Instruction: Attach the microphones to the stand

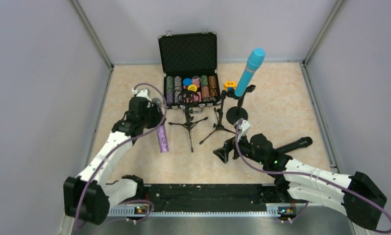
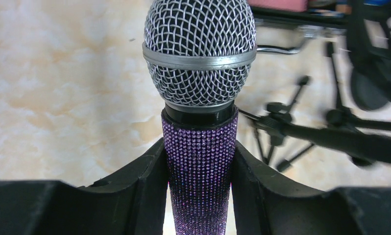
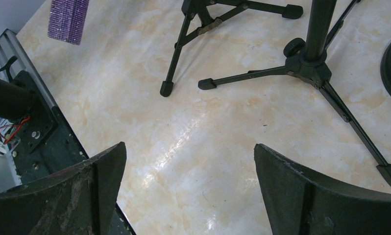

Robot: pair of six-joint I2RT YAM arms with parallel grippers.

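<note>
Purple rhinestones cover the handle of the glittery microphone (image 2: 199, 142), which the left gripper (image 2: 199, 169) clamps just below the grey mesh head (image 2: 200, 54). Its jaws are narrowed onto the handle from both sides. In the top view this microphone sits tilted just left of two black tripod stands (image 1: 189, 121), its handle end pointing toward the near edge. The cyan microphone (image 1: 249, 71) leans in the clip of a round-base stand (image 1: 237, 115), to the right of an open case of poker chips (image 1: 188, 54). The black microphone (image 1: 294, 145) lies on the marble-patterned table (image 1: 291, 103) beside the right arm. The right gripper (image 3: 188, 186) hangs low over the table near the tripod feet, jaws spread wide and holding nothing.
</note>
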